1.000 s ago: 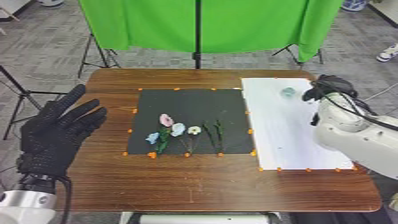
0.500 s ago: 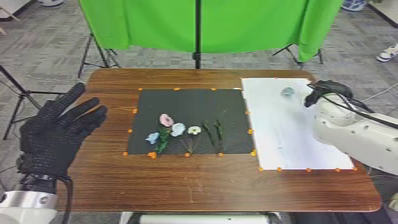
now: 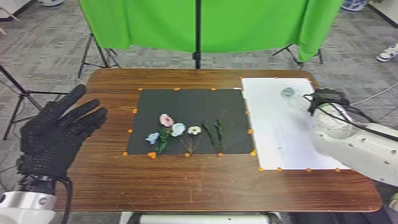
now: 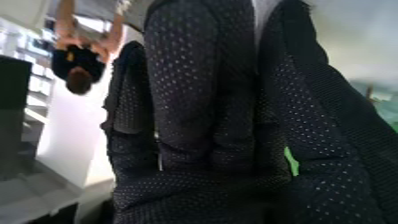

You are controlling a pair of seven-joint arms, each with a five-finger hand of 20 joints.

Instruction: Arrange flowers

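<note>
My left hand (image 3: 58, 132) is at the left side of the table, its fingers straight and spread. Over the right edge of the white mat, my right hand (image 3: 330, 97) is beside a clear glass vase (image 3: 288, 92). Relaxed fingers of the right hand (image 4: 187, 85) rise in the right wrist view, near pale greenish glass (image 4: 386, 106). On the black mat lie a pink flower (image 3: 166, 120), a blue flower (image 3: 179, 129), a smaller blue flower (image 3: 152, 138), a white flower (image 3: 195, 130) and green stems (image 3: 219, 136).
The black mat (image 3: 191, 105) and the white mat (image 3: 282, 145) lie side by side on the brown table (image 3: 213, 187), with orange markers along their edges. A green cloth (image 3: 258, 25) hangs behind the table on a stand.
In the head view my right hand has moved toward the table's front edge, passing from above to beside the vase's lower side. The left hand and the flowers have not moved.
</note>
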